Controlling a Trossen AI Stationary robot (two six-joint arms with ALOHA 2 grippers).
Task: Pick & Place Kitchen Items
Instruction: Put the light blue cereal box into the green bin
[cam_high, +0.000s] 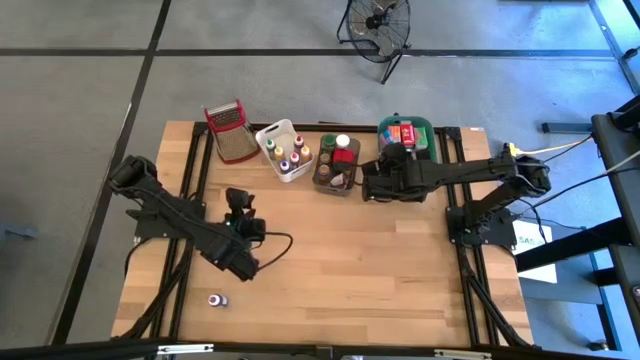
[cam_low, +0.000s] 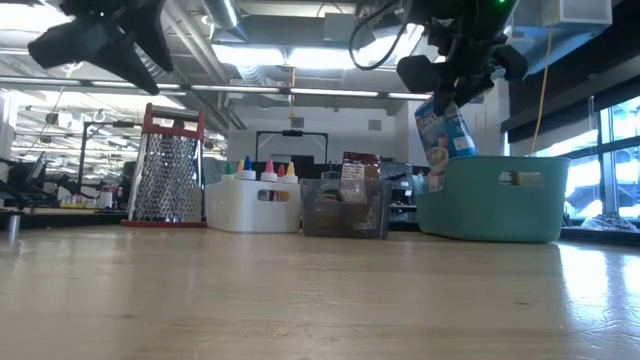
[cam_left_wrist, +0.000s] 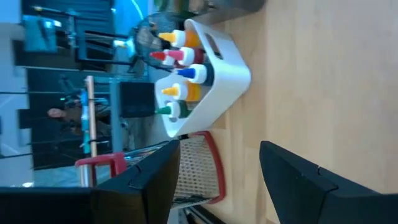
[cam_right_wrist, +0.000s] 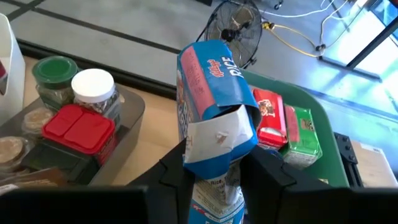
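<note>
Grey concrete floor (cam_high: 80, 120), crossed by dark seams, surrounds the workspace; a black floor fan (cam_high: 376, 22) stands beyond the far edge, and the low view shows an industrial room with ceiling lights, pipes and a window at one side. A person is faintly visible far back in the left wrist view. Light wooden table (cam_high: 340, 270), set in a black frame, carries everything else. Along its far edge, from my left to my right: a metal grater with a red top (cam_high: 230, 130); a white tub (cam_high: 283, 150) of small bottles with coloured caps (cam_high: 281, 152); a brown tub (cam_high: 336, 166) holding jars and a red-lidded container (cam_right_wrist: 79, 127); a green tub (cam_low: 490, 197) holding red and green boxes (cam_right_wrist: 287, 129). My right gripper (cam_right_wrist: 214, 168) hangs between the brown and green tubs, its fingers clamped on a blue cereal box (cam_right_wrist: 211, 112), which it holds upright and crumpled, lifted above the green tub's near rim. My left gripper (cam_left_wrist: 217, 168) hovers over bare wood near the table's middle left, fingers apart and holding nothing, facing the grater and white tub. One small bottle (cam_high: 215, 300) lies alone near the table's front edge.
</note>
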